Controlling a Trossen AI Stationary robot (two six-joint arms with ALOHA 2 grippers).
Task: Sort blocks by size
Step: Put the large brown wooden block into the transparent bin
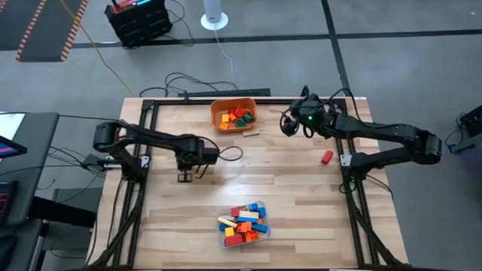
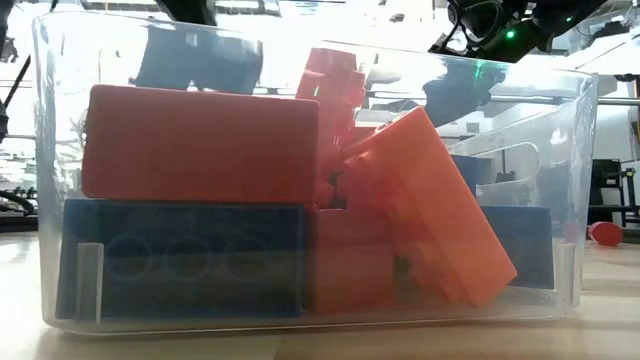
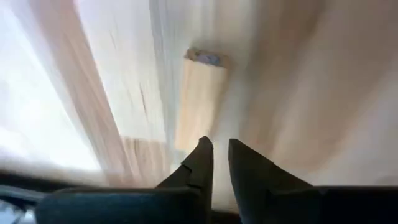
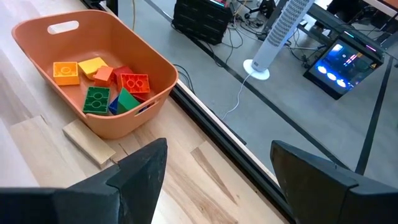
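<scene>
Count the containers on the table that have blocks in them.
2: the orange bowl at the far edge of the table, and the clear tub near its front edge. No other container shows, and none seems hidden.

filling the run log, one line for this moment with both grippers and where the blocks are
left gripper: nearly shut, over tan block | right gripper: open, by orange bowl | blocks: in clear tub and orange bowl | red block: loose

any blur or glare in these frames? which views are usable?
Left wrist view: motion-smeared, wood grain streaked, tan block soft, dark fingers sharp. Low view: clear tub fills the frame, bricks seen hazily through its wall, room behind blown out white. High view: evenly lit, sharp. Right wrist view: orange bowl crisp, near fingers out of focus.
</scene>
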